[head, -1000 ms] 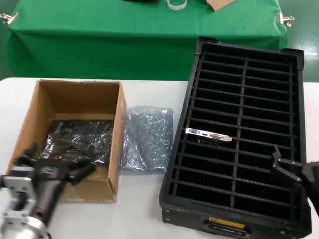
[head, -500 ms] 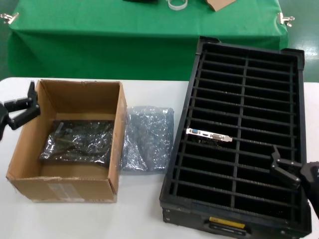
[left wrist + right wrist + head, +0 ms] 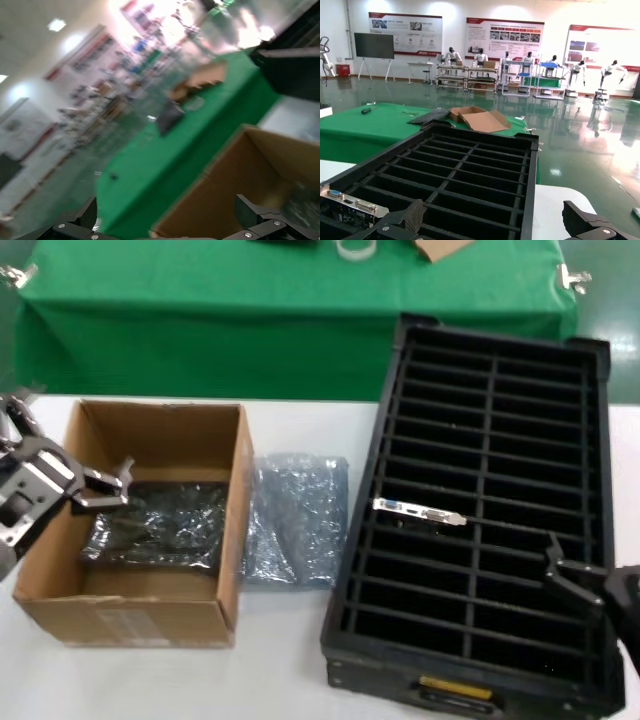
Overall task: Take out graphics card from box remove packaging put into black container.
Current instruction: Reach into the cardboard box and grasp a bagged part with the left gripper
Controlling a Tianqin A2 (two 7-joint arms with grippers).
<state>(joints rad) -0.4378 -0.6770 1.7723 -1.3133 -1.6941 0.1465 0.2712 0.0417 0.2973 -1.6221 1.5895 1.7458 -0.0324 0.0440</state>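
Note:
The graphics card (image 3: 160, 525) lies in the brown box (image 3: 150, 440), still wrapped in its crinkly grey packaging. My left gripper (image 3: 105, 488) is open and reaches over the box's left wall, one finger near the wrapped card's left end, the other still outside the wall. The left wrist view shows that open gripper (image 3: 167, 220) partly over the box (image 3: 235, 180). The black container (image 3: 480, 500) stands to the right. My right gripper (image 3: 575, 575) hangs open and idle over the container's near right corner, and in the right wrist view it (image 3: 495, 220) has nothing between its fingers.
An empty grey bag (image 3: 295, 515) lies on the white table (image 3: 280, 670) between box and container. Another card with a silver bracket (image 3: 420, 510) stands in a container slot (image 3: 350, 202). A green-clothed table (image 3: 290, 320) stands behind.
My left arm swung from the box's near left corner out past its left side, then in over the left wall toward the wrapped card. The right arm has stayed put.

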